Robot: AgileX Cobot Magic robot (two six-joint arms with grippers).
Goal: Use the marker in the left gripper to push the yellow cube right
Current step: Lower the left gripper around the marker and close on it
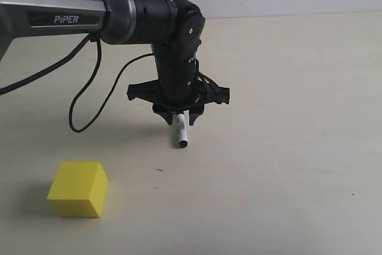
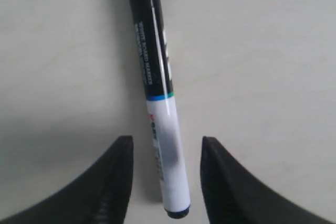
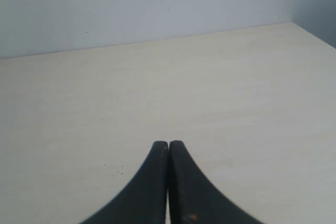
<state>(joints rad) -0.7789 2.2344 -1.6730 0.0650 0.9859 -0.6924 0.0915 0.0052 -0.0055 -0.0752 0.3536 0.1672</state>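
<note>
Where the left gripper (image 1: 180, 120) hangs: just above the pale table (image 1: 286, 159), pointing down, at the end of a black and grey arm (image 1: 54, 4) marked "PiPER".
Left claw: released. In the left wrist view its two black fingers (image 2: 115, 182) stand apart, with bare table showing on both sides of the marker (image 2: 164, 124) and neither pad touching it.
Marker: between the spread fingers, with the black end of its white barrel nearest them and its black cap at the far end. Small print runs along the cap. In the exterior view the white barrel and black end show below the fingertips, slightly tilted. Whether it rests on the table I cannot tell.
Yellow cube (image 1: 77, 188): on the table at the lower left of the exterior view, well apart from both marker and left gripper.
Right gripper (image 3: 168, 144): clenched, its fingers pressed together with nothing between them, over bare table.
Cables (image 1: 83, 94): black, looping down from the arm.
</note>
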